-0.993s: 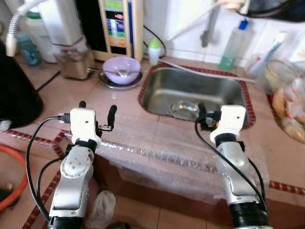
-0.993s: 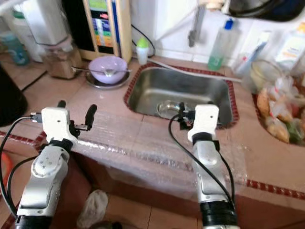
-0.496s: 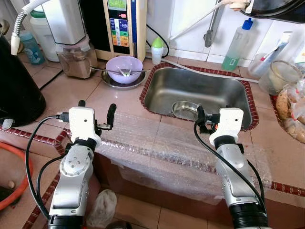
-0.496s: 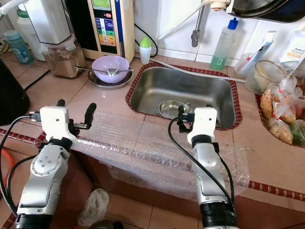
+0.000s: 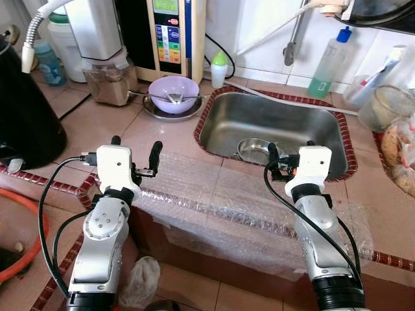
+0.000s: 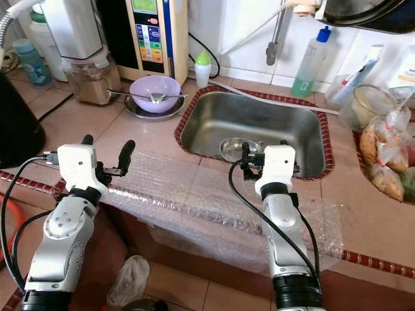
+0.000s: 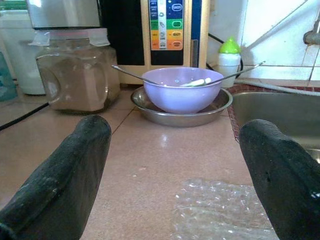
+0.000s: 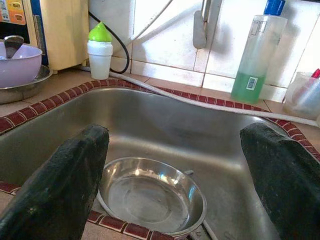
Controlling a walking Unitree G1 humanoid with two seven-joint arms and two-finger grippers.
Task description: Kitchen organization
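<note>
At the far left a big black pot (image 5: pixel 23 110) is cut off by the frame edge. The left gripper (image 5: pixel 135 151) hangs over the counter (image 5: pixel 97 129), fingers wide apart, holding nothing. Above it a purple bowl (image 5: pixel 173 94) sits on a metal plate (image 7: pixel 182 108). Bubble wrap (image 5: pixel 214 201) covers the counter's front edge. The right gripper (image 5: pixel 288 152) is at the sink (image 5: pixel 275 120) rim, fingers apart, partly hiding a steel bowl (image 8: pixel 150 200) inside.
</note>
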